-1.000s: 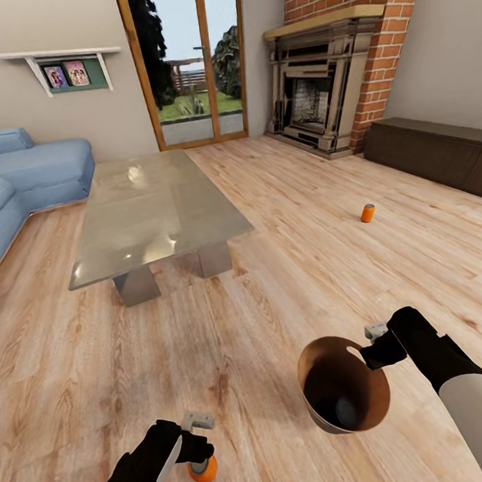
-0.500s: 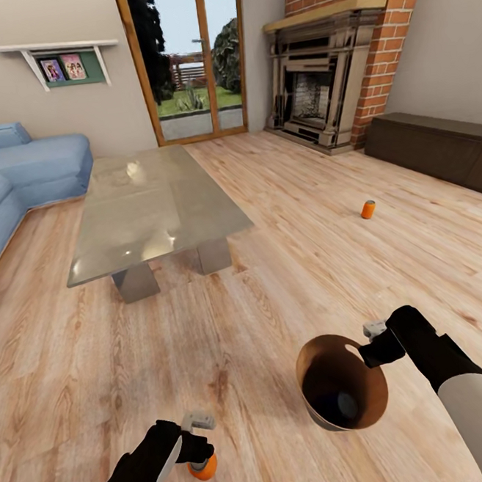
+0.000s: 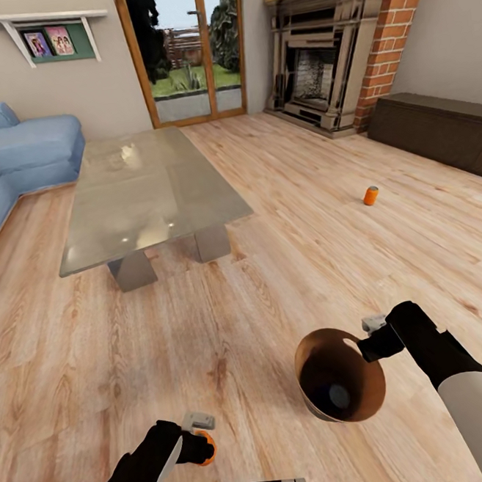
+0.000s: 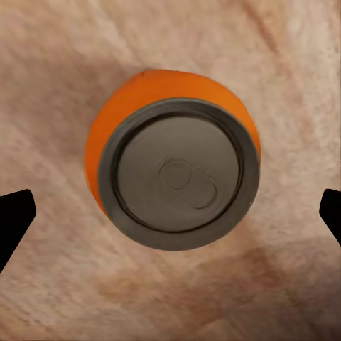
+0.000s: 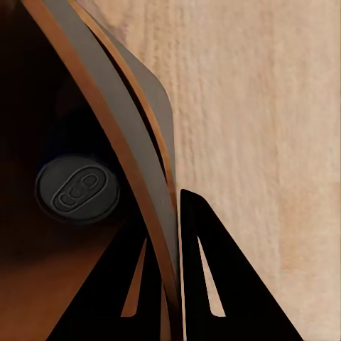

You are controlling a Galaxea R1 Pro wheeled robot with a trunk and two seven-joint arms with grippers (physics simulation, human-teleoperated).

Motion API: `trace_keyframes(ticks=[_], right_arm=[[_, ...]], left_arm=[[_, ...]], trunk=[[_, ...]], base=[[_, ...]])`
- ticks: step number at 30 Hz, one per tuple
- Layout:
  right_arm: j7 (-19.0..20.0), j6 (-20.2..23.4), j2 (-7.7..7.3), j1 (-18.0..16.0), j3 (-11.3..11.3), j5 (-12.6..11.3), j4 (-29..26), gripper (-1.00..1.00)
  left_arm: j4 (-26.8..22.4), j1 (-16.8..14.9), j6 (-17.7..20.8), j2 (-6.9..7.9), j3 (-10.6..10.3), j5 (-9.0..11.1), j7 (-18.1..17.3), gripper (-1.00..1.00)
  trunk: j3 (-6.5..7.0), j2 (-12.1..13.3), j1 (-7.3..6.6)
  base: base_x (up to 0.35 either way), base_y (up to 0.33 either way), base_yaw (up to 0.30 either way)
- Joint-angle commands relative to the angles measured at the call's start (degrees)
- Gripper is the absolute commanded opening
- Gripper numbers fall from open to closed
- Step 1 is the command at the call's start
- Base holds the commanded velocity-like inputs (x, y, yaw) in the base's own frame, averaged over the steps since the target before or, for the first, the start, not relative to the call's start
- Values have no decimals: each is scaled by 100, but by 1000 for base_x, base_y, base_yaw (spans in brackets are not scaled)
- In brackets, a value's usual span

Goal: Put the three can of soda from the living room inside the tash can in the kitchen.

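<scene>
Right now the near can (image 4: 174, 160) stands upright on the floor (image 3: 227, 331) directly under my left gripper (image 4: 170, 220), whose fingers sit wide apart on either side, not touching it. If I close off-centre, a pad could tip the can and send it rolling. My right gripper (image 3: 369, 335) pinches the rim of the bin (image 3: 314, 352), which hangs tilted with one can (image 5: 77, 188) already at its bottom; a jolt could spill that one. A third can (image 3: 370, 196) stands well apart, further out on the floor toward the fireplace (image 3: 314, 79), to the right of the glass table (image 3: 148, 191).
</scene>
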Motion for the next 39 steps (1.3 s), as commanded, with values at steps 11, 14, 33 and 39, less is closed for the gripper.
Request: trace_keyframes(ticks=[11, 14, 33, 39], right_arm=[[41, 56, 3, 3, -8, -127, -16, -100], [41, 56, -1, 4, -8, -123, -15, -100], [41, 56, 0, 4, 1, -112, -7, -100], [41, 56, 1, 4, 1, -106, -7, -100]], left_arm=[[-8, 0, -223, 5, 1, 0, -6, 100], [-10, 0, -242, 6, 0, -7, -5, 100], [9, 0, -257, -5, 0, -35, 19, 100], [-9, 0, -257, -7, 0, -42, 18, 100]], trunk=[[-22, -2, 2], [-22, -2, 2], [-111, -7, 12], [-177, -11, 20]], base=[[6, 0, 0], [159, 0, 0], [21, 0, 0], [0, 0, 0]])
